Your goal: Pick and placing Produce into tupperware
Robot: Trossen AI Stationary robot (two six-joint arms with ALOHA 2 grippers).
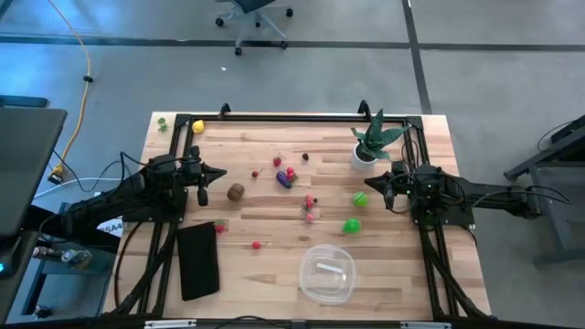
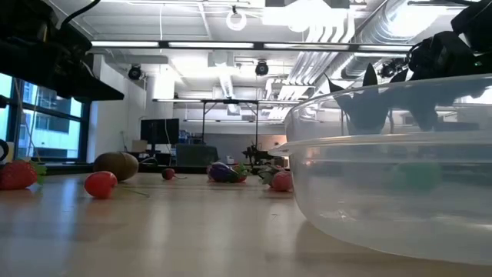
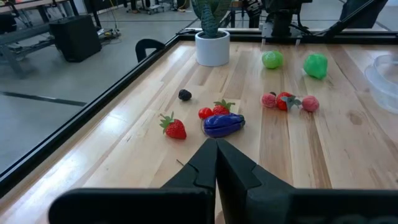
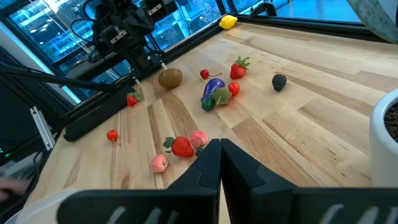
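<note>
Small toy produce lies scattered over the middle of the wooden table. There is a purple piece (image 1: 284, 179), a brown one (image 1: 236, 192), two bright green ones (image 1: 360, 197) (image 1: 352, 226), a yellow one (image 1: 198, 127) at the far left, and several small red ones (image 3: 175, 128). The clear round tupperware (image 1: 303, 274) stands near the front edge, with nothing that I can see in it. My left gripper (image 1: 219, 174) hovers shut at the table's left, pointing at the produce. My right gripper (image 1: 366, 185) hovers shut at the right, beside the nearer green piece.
A spiky green plant in a white pot (image 1: 368, 146) stands at the far right, close to my right arm. A flat black rectangle (image 1: 197, 260) lies at the near left. A dark frame rail (image 1: 302, 116) runs along the far edge.
</note>
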